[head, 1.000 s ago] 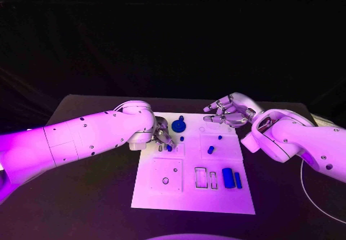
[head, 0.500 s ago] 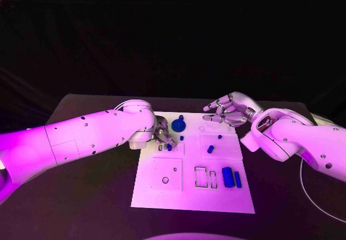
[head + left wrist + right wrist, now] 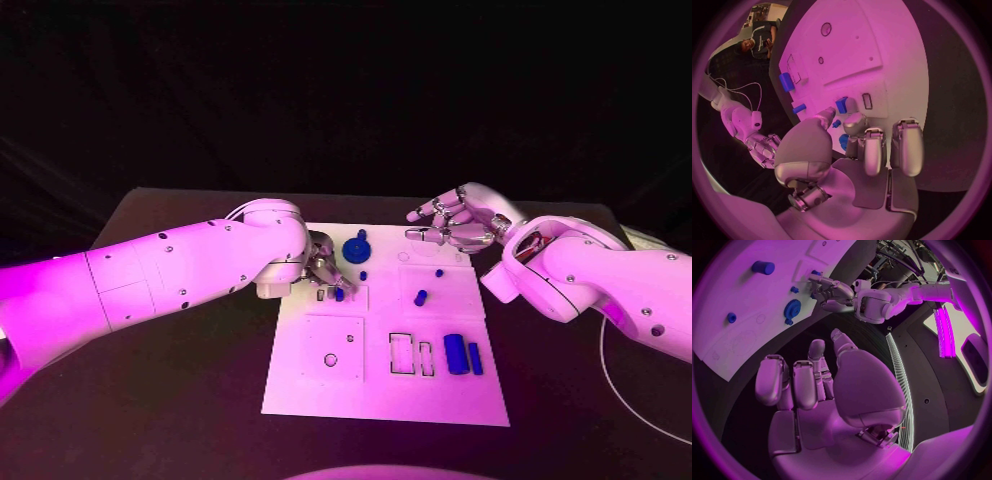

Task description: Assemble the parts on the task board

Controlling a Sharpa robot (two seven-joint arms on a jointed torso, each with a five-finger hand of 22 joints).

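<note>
The white task board (image 3: 378, 385) lies mid-table. My left hand (image 3: 320, 272) hovers low over its far-left part, and thumb and a finger (image 3: 856, 121) pinch a small blue part (image 3: 841, 105) beside a narrow slot (image 3: 867, 101). That part (image 3: 339, 293) sits just under the fingertips in the head view. A blue gear (image 3: 356, 250) lies just beyond it. My right hand (image 3: 459, 222) hangs over the board's far right edge, fingers loosely bent and apart, holding nothing. The right wrist view shows the right hand (image 3: 817, 390), the gear (image 3: 792, 308) and the left hand (image 3: 834, 292).
Small blue pegs (image 3: 421, 298) (image 3: 438, 272) (image 3: 364, 276) stand on the board's right half. A blue cylinder (image 3: 456, 355) and a blue bar (image 3: 476, 358) lie beside two rectangular slots (image 3: 402, 354). A square plate with a hole (image 3: 332, 350) occupies the near left. Bare black table (image 3: 188, 380) surrounds the board.
The left hand's fingers have shifted very slightly at the small blue part. The right hand has not moved.
</note>
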